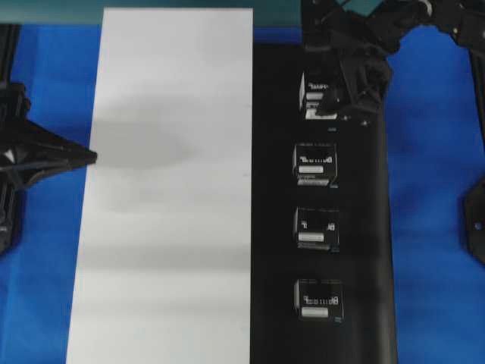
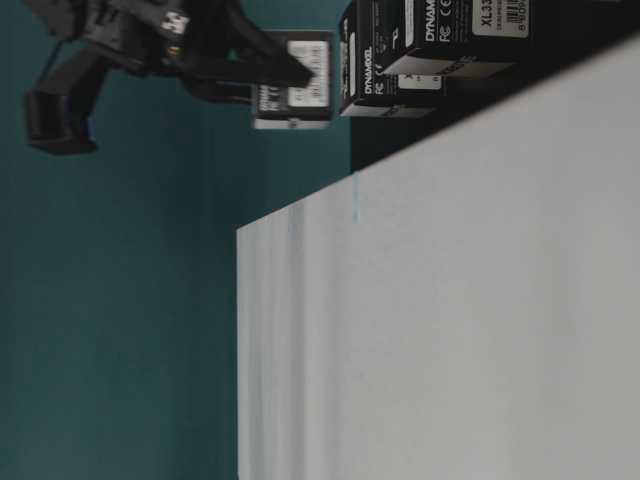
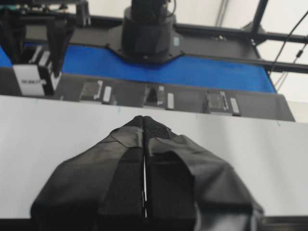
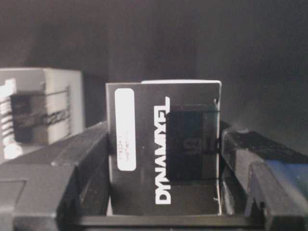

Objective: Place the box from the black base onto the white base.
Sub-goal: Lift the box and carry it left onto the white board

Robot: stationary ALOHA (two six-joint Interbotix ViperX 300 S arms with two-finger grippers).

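The right gripper [image 4: 163, 192] pinches the box [image 4: 163, 144] at the far end of the black base [image 1: 364, 227], and a shallow grip could drop it before the white base [image 1: 167, 189], while the left gripper [image 3: 144, 159] rests pressed together.

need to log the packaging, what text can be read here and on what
"DYNAMIXEL": box held in the right tool.
"DYNAM" and "XL33", both cut off: nearest box, table-level view.
White label strips, overhead lettering on the other boxes: too blurred to read.
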